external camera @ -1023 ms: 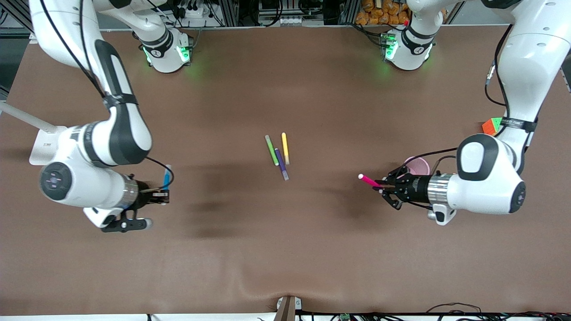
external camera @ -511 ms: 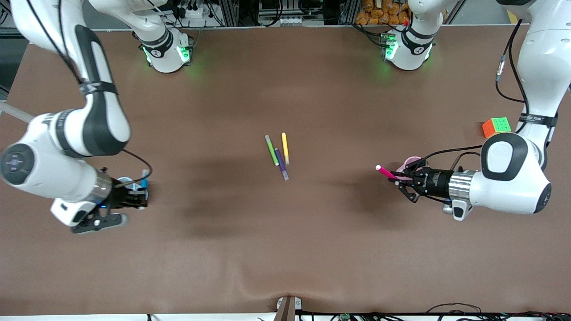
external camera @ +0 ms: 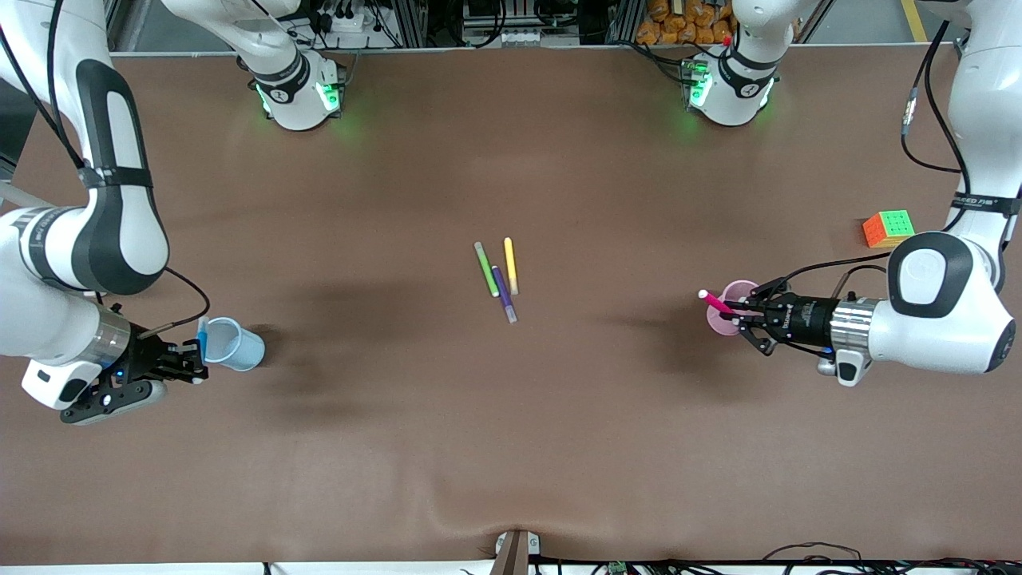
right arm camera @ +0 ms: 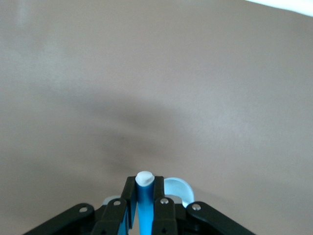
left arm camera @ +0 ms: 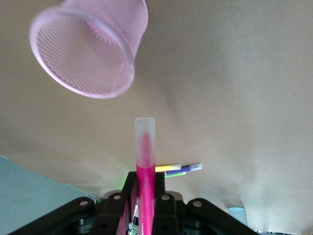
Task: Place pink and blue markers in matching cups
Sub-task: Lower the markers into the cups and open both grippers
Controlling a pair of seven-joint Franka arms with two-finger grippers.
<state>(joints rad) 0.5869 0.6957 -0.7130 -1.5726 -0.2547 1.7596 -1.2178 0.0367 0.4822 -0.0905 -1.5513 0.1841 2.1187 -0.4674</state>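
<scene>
Over the pale pink mesh cup (external camera: 736,315), at about three o'clock on the table (external camera: 511,447), the left gripper (external camera: 738,307) is clamped shut on the pink marker (external camera: 716,302). The marker lies nearly level, its pale cap end pointing toward the table's middle and overhanging the cup's rim. In the left wrist view the marker (left arm camera: 145,166) juts straight out between the closed fingers, and the cup's mouth (left arm camera: 83,56) shows apart from its tip, so I judge it has not gone in.

At about nine o'clock the right gripper (external camera: 196,363) hangs just beside the light blue mesh cup (external camera: 234,344), shut on the blue marker (external camera: 203,339), whose upper end shows against the cup's rim. The right wrist view shows that marker (right arm camera: 144,200) pinched between the fingers, with a curve of the blue cup (right arm camera: 178,188) close by it.

Both markers look picked up and carried to their matching cups; neither is dropped in, as far as I can judge. What is left is to tip each marker into its cup and let go.

At table centre the green pen (external camera: 485,269), yellow pen (external camera: 509,265) and purple pen (external camera: 504,293) lie together, untouched. A colour cube (external camera: 888,228) sits near two o'clock.
</scene>
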